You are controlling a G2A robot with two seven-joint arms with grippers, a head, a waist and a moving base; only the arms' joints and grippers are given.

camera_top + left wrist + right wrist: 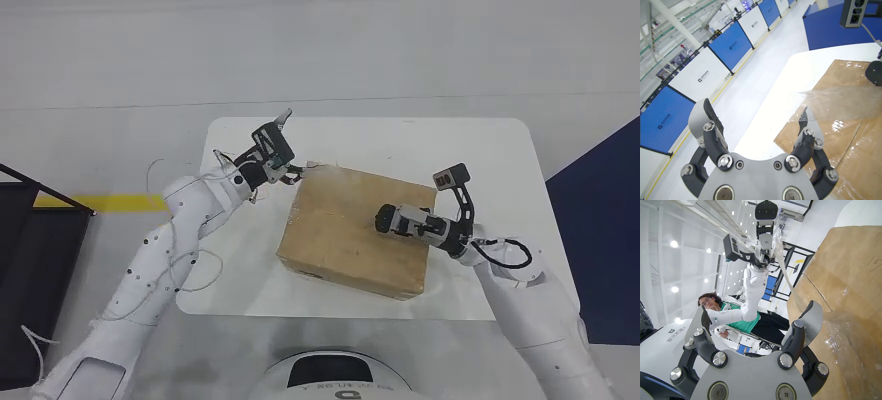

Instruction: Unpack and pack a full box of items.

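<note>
Left claw (756, 104) spread, tape strip (838, 102) at finger; box (848, 256) bears pen scribble.

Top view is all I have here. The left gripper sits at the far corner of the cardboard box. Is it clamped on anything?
Observer: No. In the left wrist view the left gripper is open, jaws wide apart, with nothing pinched between them.
Operator: Then what is the pale patch at that corner?
Observer: It's a strip of clear tape peeled up off the cardboard box. In the right wrist view it runs from the box's top edge up alongside the left gripper, and it seems to be stuck to one side of the gripper rather than gripped.
</note>
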